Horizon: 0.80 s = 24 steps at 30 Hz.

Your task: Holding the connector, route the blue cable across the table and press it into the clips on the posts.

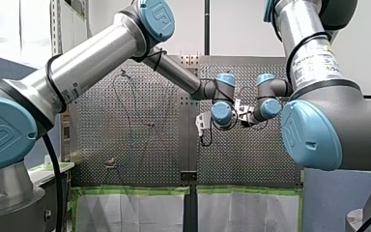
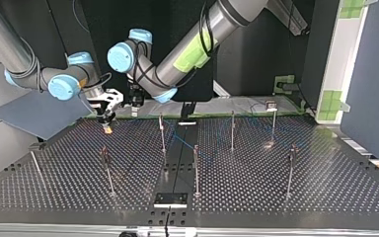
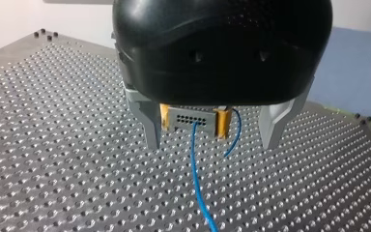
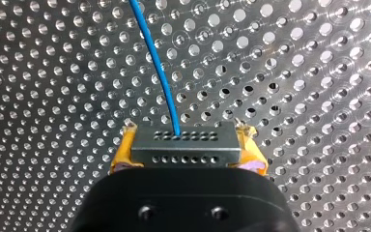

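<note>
My right gripper (image 4: 183,145) is shut on a grey connector (image 4: 183,142), its yellow pads (image 4: 121,154) on both ends. The blue cable (image 4: 157,63) leaves the connector's face and runs off over the perforated table (image 4: 294,72). In the left wrist view, the same connector (image 3: 191,118) sits between yellow pads (image 3: 222,123), ahead of my left gripper (image 3: 212,135). The left gripper's metal fingers (image 3: 149,128) stand open on either side without touching it. The cable (image 3: 198,183) hangs down from the connector. In the top view, my right gripper (image 2: 107,118) is at the far left, with my left gripper (image 2: 136,101) beside it.
Several thin posts stand on the table in the top view, among them one post (image 2: 162,133) near the grippers and others (image 2: 196,170) (image 2: 232,129) further across. Blue cable (image 2: 212,150) lies loosely among them. A grey panel (image 2: 34,116) leans at the left.
</note>
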Each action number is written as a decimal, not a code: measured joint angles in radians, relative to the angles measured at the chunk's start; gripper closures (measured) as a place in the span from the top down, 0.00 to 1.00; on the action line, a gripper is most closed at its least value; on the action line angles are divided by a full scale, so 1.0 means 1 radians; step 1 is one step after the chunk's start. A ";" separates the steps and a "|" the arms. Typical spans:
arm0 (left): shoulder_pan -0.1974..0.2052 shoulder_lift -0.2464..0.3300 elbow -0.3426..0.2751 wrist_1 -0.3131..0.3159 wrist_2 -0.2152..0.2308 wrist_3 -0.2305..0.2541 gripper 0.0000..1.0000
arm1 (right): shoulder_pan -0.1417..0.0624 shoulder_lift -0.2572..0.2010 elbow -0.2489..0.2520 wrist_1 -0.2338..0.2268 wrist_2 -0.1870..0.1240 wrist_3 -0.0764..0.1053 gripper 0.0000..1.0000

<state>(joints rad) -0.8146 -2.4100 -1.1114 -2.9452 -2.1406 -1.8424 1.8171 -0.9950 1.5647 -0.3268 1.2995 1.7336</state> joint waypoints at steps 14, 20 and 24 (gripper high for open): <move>0.022 0.000 -0.072 0.048 -0.046 -0.006 1.00 | -0.001 0.000 0.000 0.000 0.000 0.000 0.00; 0.024 0.000 -0.065 0.091 -0.033 0.004 1.00 | -0.002 0.000 0.000 0.000 0.000 -0.002 0.00; 0.027 -0.004 -0.038 0.102 -0.028 0.004 1.00 | -0.002 0.000 0.000 0.000 0.000 -0.004 0.00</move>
<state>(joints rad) -0.7879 -2.4136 -1.1490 -2.8436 -2.1688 -1.8380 1.8156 -0.9949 1.5649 -0.3269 1.2995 1.7296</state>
